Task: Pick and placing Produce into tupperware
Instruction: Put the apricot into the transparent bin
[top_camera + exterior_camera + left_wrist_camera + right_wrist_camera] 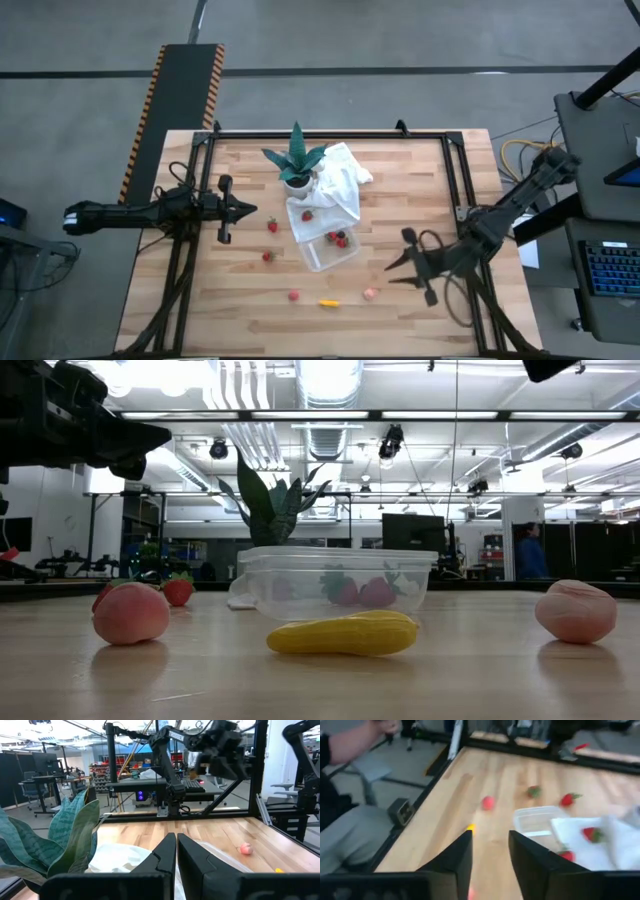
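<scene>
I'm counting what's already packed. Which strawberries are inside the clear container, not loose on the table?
The two red strawberries at the tupperware's far end, next to the white cloth. The other strawberries lie outside it.

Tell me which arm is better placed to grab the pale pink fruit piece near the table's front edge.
Right, probably. The right gripper hangs open close beside the pale pink fruit piece, while the left gripper, fingers together, sits across the table beyond the clear plastic container.
</scene>
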Available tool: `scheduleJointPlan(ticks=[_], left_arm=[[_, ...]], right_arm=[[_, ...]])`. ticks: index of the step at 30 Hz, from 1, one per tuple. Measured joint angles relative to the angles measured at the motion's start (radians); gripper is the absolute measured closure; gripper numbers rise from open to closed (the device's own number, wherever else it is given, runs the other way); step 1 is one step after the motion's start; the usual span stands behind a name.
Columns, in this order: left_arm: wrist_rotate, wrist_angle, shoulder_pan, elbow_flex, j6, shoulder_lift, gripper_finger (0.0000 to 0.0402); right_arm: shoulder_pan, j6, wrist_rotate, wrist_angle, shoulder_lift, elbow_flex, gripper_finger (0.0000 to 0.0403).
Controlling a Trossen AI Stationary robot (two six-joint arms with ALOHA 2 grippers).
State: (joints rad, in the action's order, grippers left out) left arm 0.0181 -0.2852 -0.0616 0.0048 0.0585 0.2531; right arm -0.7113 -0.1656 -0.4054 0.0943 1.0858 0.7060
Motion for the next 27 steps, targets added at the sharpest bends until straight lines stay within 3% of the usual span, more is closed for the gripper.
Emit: scheduleJointPlan(ticks=[4,11,14,20,27], left_arm=[[0.0,0.001,0.0,0.0,-0.001,0.002,0.0402],[0.001,0.005,0.0,0.0,-0.003,0.027,0.0402],[0.001,0.006,0.0,0.0,-0.001,0.041,0.0402],[0.0,0.005,0.0,0.0,0.0,0.053,0.0402],[0.0,0.005,0.0,0.0,0.0,0.052,0.0402]], right_arm=[[0.0,-0.048,0.045,0.033,0.126,0.084,0.0226],[0.019,-0.2,0.027,0.342,0.345,0.253,0.0158],[0.039,-0.277,0.012,0.447,0.434,0.312,0.0151],[0.064,-0.304,0.055,0.48,0.567,0.391,0.0157],[0.078,-0.359,0.098,0.556,0.582,0.454,0.0163]])
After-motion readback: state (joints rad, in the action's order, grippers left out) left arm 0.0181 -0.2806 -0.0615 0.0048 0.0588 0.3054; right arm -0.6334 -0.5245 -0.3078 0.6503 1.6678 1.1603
